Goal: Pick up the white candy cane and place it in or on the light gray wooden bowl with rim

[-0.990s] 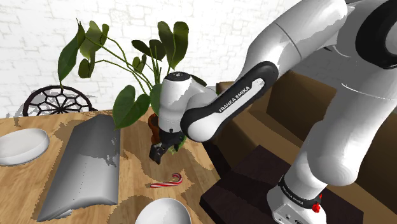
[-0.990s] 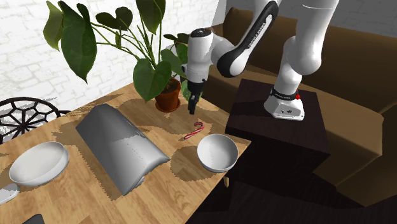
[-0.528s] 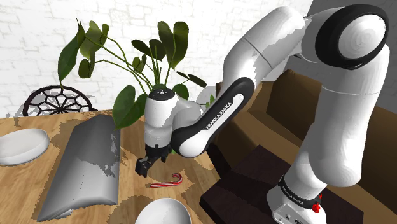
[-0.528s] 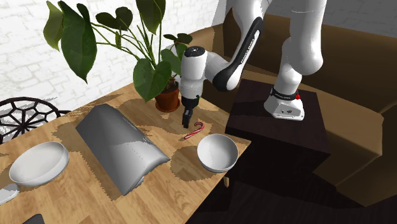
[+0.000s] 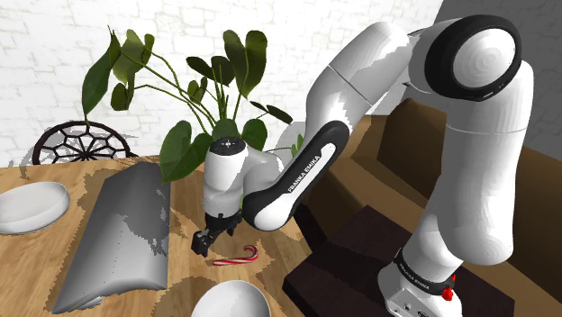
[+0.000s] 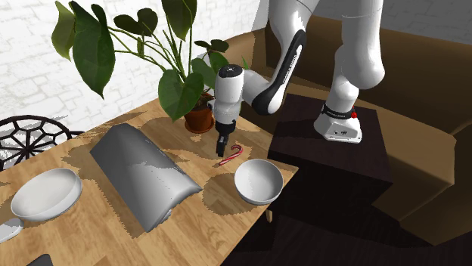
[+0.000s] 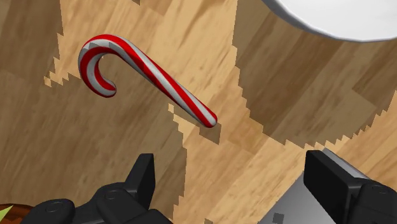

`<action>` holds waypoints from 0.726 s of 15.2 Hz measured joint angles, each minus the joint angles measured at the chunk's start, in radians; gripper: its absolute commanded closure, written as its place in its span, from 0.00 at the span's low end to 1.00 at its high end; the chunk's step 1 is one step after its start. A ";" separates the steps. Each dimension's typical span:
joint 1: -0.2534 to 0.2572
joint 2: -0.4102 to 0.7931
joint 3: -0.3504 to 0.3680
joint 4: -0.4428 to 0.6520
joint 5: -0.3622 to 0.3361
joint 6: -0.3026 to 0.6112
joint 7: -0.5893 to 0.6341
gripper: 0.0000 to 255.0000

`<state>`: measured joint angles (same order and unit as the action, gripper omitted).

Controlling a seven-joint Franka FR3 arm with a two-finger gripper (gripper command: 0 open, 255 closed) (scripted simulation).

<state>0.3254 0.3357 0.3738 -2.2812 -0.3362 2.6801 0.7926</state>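
A red-and-white striped candy cane [image 5: 236, 258] [image 6: 231, 155] [image 7: 146, 73] lies flat on the wooden table near its edge. My gripper [image 5: 205, 240] [image 6: 222, 148] [image 7: 235, 184] hangs low over the table just beside the cane's straight end. It is open and holds nothing. Its two black fingers [image 7: 145, 181] stand wide apart, and the cane lies beyond their tips, not between them. A pale round bowl [image 5: 232, 302] [image 6: 259, 181] [image 7: 343, 16] sits close to the cane at the table's corner. A second pale bowl [image 5: 31, 205] [image 6: 47, 193] with a broad rim rests at the table's far end.
A large grey cushion-like block [image 5: 122, 236] [image 6: 145, 176] [image 7: 299, 203] lies across the table between the two bowls. A potted plant [image 6: 200, 119] with big leaves stands just behind the gripper. The dark stand [image 6: 333, 151] and a brown sofa [image 6: 423, 113] border the table's edge.
The arm has lowered and swung toward the shoulder view's left, bringing the gripper from beside the plant pot down next to the cane. The fingers stayed open. The cane has not moved.
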 measured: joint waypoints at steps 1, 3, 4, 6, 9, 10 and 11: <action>0.000 0.001 0.000 0.000 -0.001 0.000 0.000 0.00; 0.000 0.001 -0.001 0.000 -0.001 0.001 0.000 0.00; 0.000 0.001 -0.001 0.000 -0.001 0.001 0.000 1.00; 0.000 0.001 -0.001 0.000 -0.001 0.001 0.000 1.00; 0.000 0.001 -0.001 0.000 -0.001 0.001 0.000 1.00; 0.000 0.001 -0.001 0.000 -0.001 0.001 0.000 1.00; 0.000 0.001 -0.001 0.000 -0.001 0.001 0.000 1.00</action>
<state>0.3256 0.3367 0.3731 -2.2809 -0.3370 2.6809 0.7929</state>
